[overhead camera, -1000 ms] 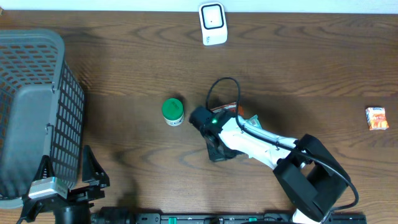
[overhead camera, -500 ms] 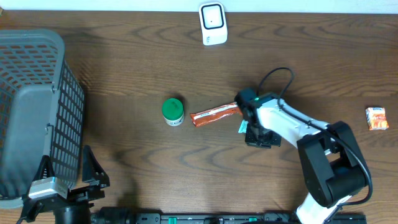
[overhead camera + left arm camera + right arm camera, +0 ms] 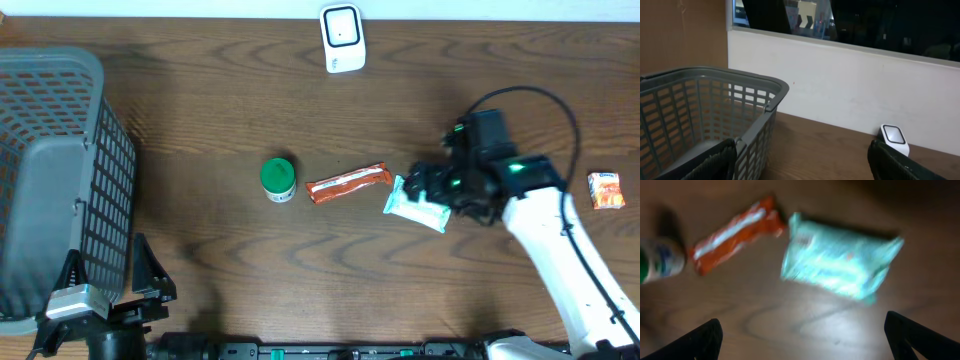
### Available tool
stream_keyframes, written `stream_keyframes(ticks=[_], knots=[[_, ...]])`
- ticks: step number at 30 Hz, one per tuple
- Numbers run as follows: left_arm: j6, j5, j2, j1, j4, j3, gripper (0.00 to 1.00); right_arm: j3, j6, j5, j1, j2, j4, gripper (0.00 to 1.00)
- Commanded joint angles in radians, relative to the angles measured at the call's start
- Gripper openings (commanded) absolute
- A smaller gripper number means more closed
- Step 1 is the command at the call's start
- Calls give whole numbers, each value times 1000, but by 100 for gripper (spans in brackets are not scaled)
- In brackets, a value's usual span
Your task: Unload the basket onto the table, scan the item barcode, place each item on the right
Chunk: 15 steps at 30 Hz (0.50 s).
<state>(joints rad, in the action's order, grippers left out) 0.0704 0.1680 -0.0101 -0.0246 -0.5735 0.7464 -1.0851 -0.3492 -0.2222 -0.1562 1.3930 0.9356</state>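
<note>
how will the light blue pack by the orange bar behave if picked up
The light blue pack looks like a soft film pouch with crimped ends, so it probably sags rather than staying stiff. Lying flat on the table, it should slide, not roll, if pushed.

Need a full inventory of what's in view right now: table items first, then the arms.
table: 1, dark brown wood, under everything
basket: 1, grey mesh, left end of the table
scanner: 1, white, far edge, middle
jar: 1, green lid, table centre
snack bar: 1, orange wrapper, lying just right of the jar
packet: 1, pale teal and white, lying flat right of the snack bar
small pack: 1, orange, far right
left gripper: 1, black, open, near-left corner by the basket, holding nothing
right gripper: 1, black, open, over the packet, not gripping it
</note>
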Motion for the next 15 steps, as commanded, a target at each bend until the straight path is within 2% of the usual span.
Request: stream_keyframes(ticks=[1, 5, 10, 15], knots=[[-17, 9, 7, -5, 6, -6, 84, -3, 296, -182, 153, 76, -13, 99], [-17, 9, 7, -5, 6, -6, 84, -3, 509, -333, 312, 229, -54, 99], [-17, 9, 7, -5, 5, -6, 84, -3, 549, -338, 332, 379, -133, 99], [-17, 9, 7, -5, 5, -6, 84, -3, 587, -390, 313, 507, -127, 99]])
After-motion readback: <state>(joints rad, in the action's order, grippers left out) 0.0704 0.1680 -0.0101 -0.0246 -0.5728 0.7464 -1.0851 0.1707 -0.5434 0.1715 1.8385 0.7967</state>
